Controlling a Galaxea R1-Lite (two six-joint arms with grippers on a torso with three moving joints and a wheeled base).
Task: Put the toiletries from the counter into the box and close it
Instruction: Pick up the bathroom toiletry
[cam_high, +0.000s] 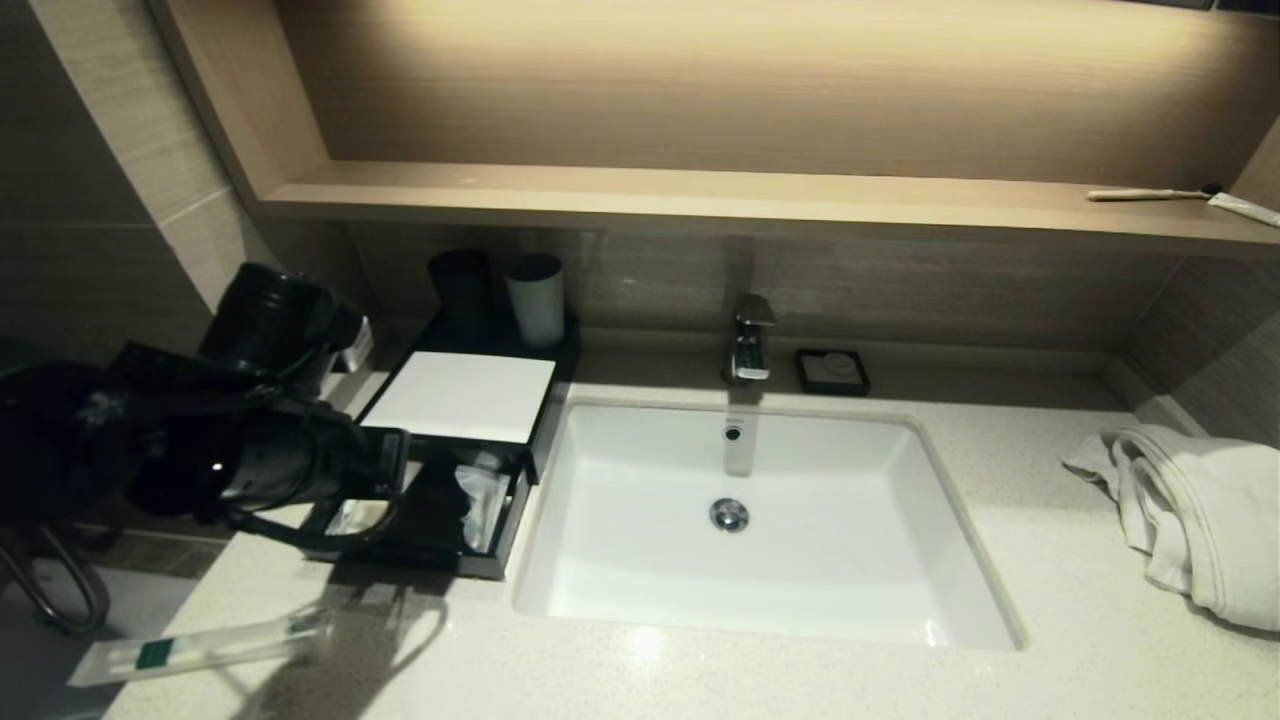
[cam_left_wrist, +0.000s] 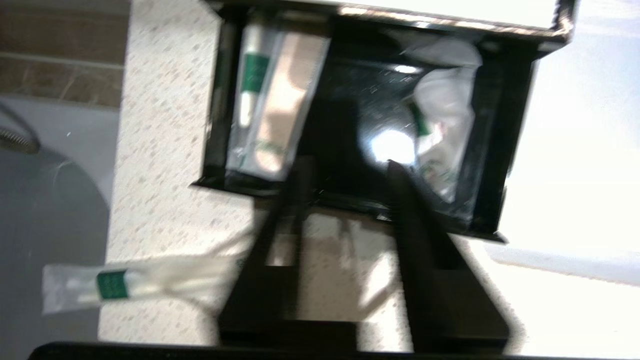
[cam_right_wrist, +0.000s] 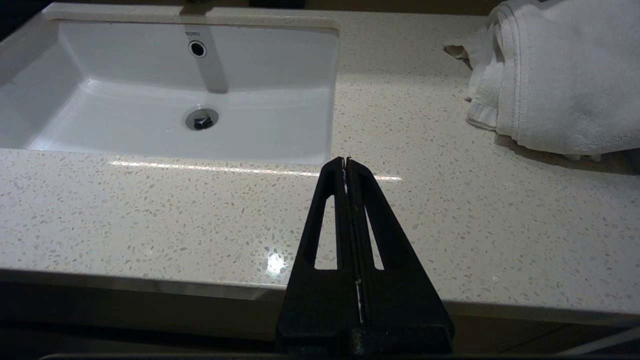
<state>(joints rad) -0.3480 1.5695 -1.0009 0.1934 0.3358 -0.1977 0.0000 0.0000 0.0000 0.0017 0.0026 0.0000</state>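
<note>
**Inspector:** Presently, the left gripper is seen with jaws apart and empty, above the open black rectangular box.

**Clerk:** And the toiletries?

**Inspector:** Two sachets are lodged inside; one clear wrapped toothbrush packet is left overhanging the counter's edge. It could be knocked off. The right gripper is parked, jaws together.

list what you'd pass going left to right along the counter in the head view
left gripper over the open black box → sink → faucet → soap dish → white towel
</note>
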